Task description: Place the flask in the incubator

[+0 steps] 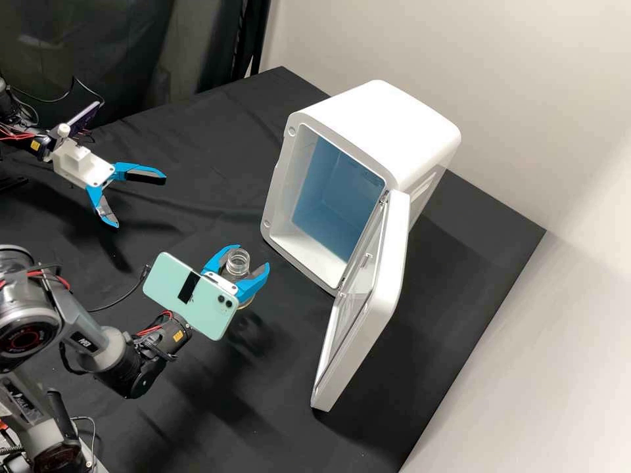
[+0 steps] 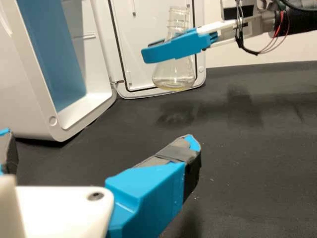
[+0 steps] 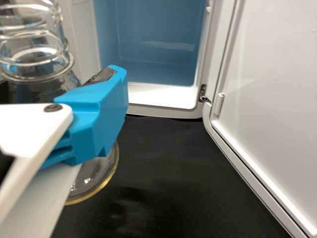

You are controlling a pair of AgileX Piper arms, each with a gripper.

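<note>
A clear glass conical flask [image 1: 238,259] hangs a little above the black bench, in front of the incubator's opening, with my right gripper [image 1: 241,272] shut on its neck. In the left wrist view the flask [image 2: 173,74] casts a shadow on the bench below it. In the right wrist view the flask [image 3: 34,54] sits beside one of the blue fingers [image 3: 94,119]. The white incubator [image 1: 394,131] has a blue interior, and its door [image 1: 368,309] is swung wide open. My left gripper [image 1: 137,200] is open and holds nothing, well to the left of the flask.
A mint-green phone [image 1: 190,295] is strapped to the right arm's wrist. The open door [image 3: 277,124] stands to the right of the opening. The bench ends close behind and to the right of the incubator, at a white wall.
</note>
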